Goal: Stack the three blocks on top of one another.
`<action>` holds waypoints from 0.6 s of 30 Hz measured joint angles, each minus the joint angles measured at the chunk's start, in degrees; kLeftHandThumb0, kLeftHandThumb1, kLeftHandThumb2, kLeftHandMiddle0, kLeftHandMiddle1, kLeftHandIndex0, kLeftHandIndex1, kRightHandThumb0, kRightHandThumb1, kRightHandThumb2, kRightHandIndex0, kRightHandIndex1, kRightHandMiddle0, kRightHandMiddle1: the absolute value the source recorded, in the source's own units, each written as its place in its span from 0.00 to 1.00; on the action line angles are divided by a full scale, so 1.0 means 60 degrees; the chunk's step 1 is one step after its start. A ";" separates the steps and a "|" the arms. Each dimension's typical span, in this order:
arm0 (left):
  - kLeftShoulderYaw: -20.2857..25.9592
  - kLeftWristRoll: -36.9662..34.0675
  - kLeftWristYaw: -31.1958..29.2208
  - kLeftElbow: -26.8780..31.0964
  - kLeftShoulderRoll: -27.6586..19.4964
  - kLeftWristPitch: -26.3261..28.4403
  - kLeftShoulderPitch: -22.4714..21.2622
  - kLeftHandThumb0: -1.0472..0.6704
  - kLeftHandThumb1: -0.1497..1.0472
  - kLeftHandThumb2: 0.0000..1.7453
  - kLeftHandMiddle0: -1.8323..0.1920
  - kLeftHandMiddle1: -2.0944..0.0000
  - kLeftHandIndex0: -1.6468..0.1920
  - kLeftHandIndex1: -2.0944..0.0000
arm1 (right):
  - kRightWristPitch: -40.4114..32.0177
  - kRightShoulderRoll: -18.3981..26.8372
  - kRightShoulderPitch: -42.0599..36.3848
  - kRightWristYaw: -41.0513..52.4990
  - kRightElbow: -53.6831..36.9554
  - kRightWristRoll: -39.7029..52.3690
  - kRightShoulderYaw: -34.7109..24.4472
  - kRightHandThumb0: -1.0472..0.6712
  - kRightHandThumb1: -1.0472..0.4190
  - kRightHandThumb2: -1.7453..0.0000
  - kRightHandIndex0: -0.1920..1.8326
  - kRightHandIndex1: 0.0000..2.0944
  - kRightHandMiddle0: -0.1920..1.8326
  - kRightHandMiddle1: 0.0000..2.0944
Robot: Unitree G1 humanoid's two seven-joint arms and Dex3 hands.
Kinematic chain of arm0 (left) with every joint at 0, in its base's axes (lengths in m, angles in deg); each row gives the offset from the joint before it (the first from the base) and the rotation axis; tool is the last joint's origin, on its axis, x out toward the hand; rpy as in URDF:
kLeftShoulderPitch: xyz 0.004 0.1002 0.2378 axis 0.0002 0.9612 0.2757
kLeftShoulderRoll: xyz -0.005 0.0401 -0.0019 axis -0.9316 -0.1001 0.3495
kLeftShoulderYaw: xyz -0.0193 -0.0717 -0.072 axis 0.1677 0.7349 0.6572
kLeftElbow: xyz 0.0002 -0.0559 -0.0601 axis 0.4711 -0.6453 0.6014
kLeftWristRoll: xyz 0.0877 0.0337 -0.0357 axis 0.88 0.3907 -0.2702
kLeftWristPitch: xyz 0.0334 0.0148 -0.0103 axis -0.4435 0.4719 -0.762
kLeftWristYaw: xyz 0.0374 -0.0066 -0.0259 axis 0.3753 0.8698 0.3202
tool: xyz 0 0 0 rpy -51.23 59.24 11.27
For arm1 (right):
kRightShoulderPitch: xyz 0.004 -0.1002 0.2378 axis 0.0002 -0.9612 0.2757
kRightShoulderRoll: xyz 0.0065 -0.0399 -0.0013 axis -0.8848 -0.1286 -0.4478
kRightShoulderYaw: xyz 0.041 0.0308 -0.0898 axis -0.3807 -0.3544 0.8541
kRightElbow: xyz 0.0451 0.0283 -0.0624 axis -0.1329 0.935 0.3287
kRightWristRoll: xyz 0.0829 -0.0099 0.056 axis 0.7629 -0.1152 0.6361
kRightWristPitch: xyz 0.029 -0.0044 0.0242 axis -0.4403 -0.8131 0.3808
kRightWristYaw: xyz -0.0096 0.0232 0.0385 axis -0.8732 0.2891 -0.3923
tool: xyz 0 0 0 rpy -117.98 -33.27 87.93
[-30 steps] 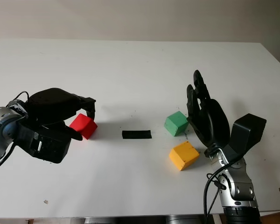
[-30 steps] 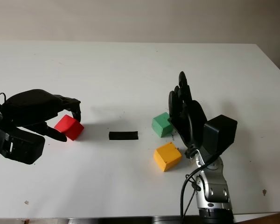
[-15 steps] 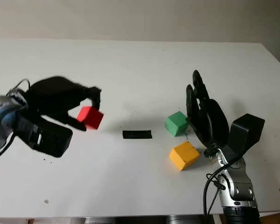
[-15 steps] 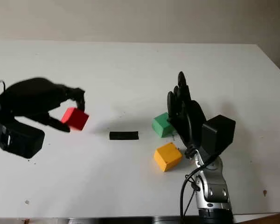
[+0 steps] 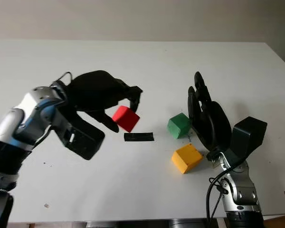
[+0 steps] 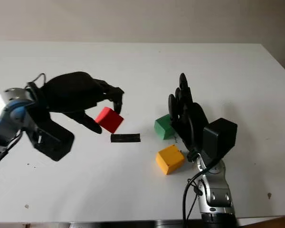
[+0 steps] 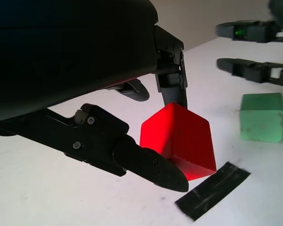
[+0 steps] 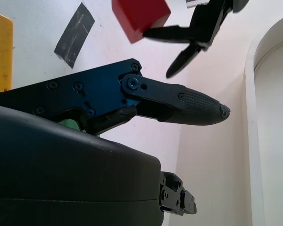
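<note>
My left hand point(image 5: 121, 110) is shut on the red block point(image 5: 125, 118) and holds it in the air, just above and left of a black tape strip point(image 5: 138, 137). In the left wrist view the red block point(image 7: 178, 140) sits between my fingers point(image 7: 137, 160), clear of the table. The green block point(image 5: 179, 125) lies on the white table right of the strip, and the yellow block point(image 5: 186, 158) lies nearer me, just below it. My right hand point(image 5: 205, 114) stands open, upright, close to the right of the green block.
The white table point(image 5: 142, 66) stretches wide behind the blocks. Its right edge point(image 5: 282, 61) runs near a dark corner at the far right. A small dark speck point(image 5: 46, 205) lies near the front left.
My left hand closed on the red block, lifted it off the table and carried it rightward toward the tape strip. My right hand and the green and yellow blocks stayed put.
</note>
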 measured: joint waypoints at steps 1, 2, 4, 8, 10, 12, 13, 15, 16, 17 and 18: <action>-0.0042 0.0034 0.0000 -0.0020 0.0078 0.0031 -0.0016 0.35 0.92 0.03 0.78 0.83 0.70 0.36 | 0.0000 0.0000 -0.0002 -0.0013 0.0000 -0.0003 0.0009 0.17 0.00 0.63 0.00 0.00 0.00 0.00; -0.0072 0.0055 0.0026 -0.0063 0.0173 0.0037 -0.0018 0.35 0.92 0.03 0.77 0.84 0.69 0.37 | 0.0000 -0.0001 -0.0007 -0.0042 -0.0001 -0.0012 0.0011 0.17 0.00 0.63 0.00 0.00 0.00 0.00; -0.0172 0.0127 0.0194 -0.0241 0.0318 -0.0050 -0.0016 0.35 0.92 0.03 0.76 0.84 0.71 0.37 | -0.0001 -0.0002 -0.0014 -0.0079 -0.0003 -0.0014 0.0014 0.18 0.00 0.63 0.00 0.00 0.00 0.00; -0.0353 0.0325 0.0359 -0.0529 0.0448 -0.0132 0.0011 0.34 0.94 0.03 0.83 0.70 0.71 0.32 | -0.0002 -0.0002 -0.0018 -0.0110 -0.0007 -0.0004 0.0009 0.18 0.00 0.63 0.00 0.00 0.00 0.00; -0.0432 0.0433 0.0443 -0.0674 0.0492 -0.0197 0.0073 0.33 0.94 0.03 0.87 0.63 0.71 0.32 | -0.0002 -0.0003 -0.0019 -0.0114 -0.0006 0.0005 0.0007 0.17 0.00 0.64 0.00 0.00 0.00 0.00; -0.0521 0.0624 0.0582 -0.0816 0.0516 -0.0280 0.0125 0.33 0.94 0.03 0.88 0.60 0.73 0.28 | -0.0001 -0.0003 -0.0019 -0.0115 -0.0006 0.0010 0.0006 0.17 0.00 0.64 0.00 0.00 0.00 0.00; -0.0580 0.0725 0.0635 -0.0874 0.0518 -0.0313 0.0142 0.33 0.94 0.03 0.89 0.59 0.74 0.27 | 0.0001 -0.0002 -0.0020 -0.0104 -0.0006 0.0013 0.0006 0.17 0.00 0.64 0.00 0.00 0.00 0.00; -0.0623 0.0894 0.0760 -0.0919 0.0534 -0.0345 0.0178 0.36 0.94 0.03 0.89 0.59 0.76 0.24 | 0.0033 -0.0002 -0.0022 -0.0089 -0.0006 0.0010 0.0006 0.16 0.00 0.63 0.00 0.00 0.00 0.00; -0.0635 0.0975 0.0822 -0.0928 0.0537 -0.0373 0.0178 0.37 0.94 0.03 0.89 0.59 0.76 0.24 | 0.0047 -0.0002 -0.0021 -0.0093 -0.0006 0.0002 0.0008 0.16 0.00 0.63 0.00 0.00 0.00 0.00; -0.0651 0.1024 0.0860 -0.0935 0.0543 -0.0379 0.0178 0.37 0.94 0.03 0.89 0.59 0.77 0.24 | 0.0051 -0.0002 -0.0022 -0.0099 -0.0006 -0.0005 0.0009 0.16 0.00 0.63 0.00 0.00 0.00 0.00; -0.0669 0.1086 0.0881 -0.0937 0.0553 -0.0385 0.0178 0.37 0.95 0.03 0.89 0.61 0.77 0.24 | 0.0051 -0.0002 -0.0022 -0.0100 -0.0006 -0.0011 0.0011 0.16 0.00 0.63 0.00 0.00 0.00 0.00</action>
